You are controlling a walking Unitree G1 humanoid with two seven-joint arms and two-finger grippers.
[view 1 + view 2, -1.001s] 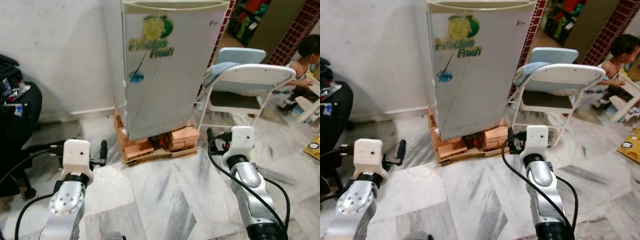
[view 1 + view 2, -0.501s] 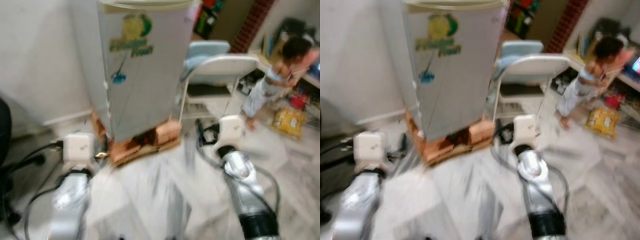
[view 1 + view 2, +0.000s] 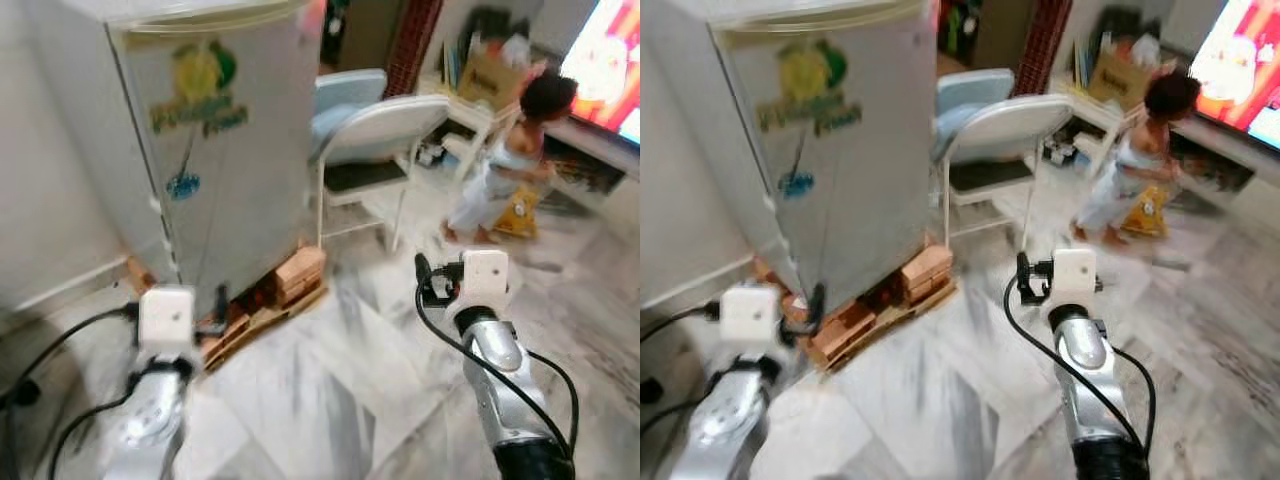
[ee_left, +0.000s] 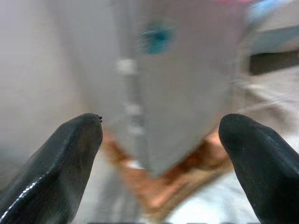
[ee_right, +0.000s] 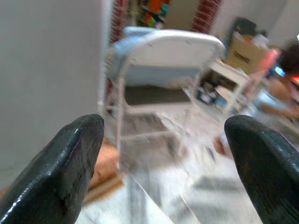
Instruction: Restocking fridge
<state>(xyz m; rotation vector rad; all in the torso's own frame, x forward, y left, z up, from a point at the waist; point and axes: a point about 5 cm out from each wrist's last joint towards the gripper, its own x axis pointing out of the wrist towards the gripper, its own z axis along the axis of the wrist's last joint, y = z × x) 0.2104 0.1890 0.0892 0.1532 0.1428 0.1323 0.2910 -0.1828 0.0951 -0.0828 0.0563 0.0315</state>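
A small grey fridge (image 3: 210,160) with a green and yellow sticker stands with its door shut, raised on bricks (image 3: 300,270) and a flat board. My left gripper (image 4: 161,121) is held low in front of the fridge's bottom corner, open, with nothing between its fingers. Off to the fridge's right, over the marble floor, my right gripper (image 5: 163,123) is also open and holds nothing; it faces a folding chair (image 5: 163,56).
A white folding chair (image 3: 375,130) with a dark seat stands right beside the fridge. A small person (image 3: 500,170) is on the floor beyond it, near a bright screen (image 3: 610,60) and boxes. A black cable (image 3: 60,340) trails at the left.
The camera has swung to the right, so the fridge now sits further left in view. The screen has come into view. Both arms have swung along with the camera.
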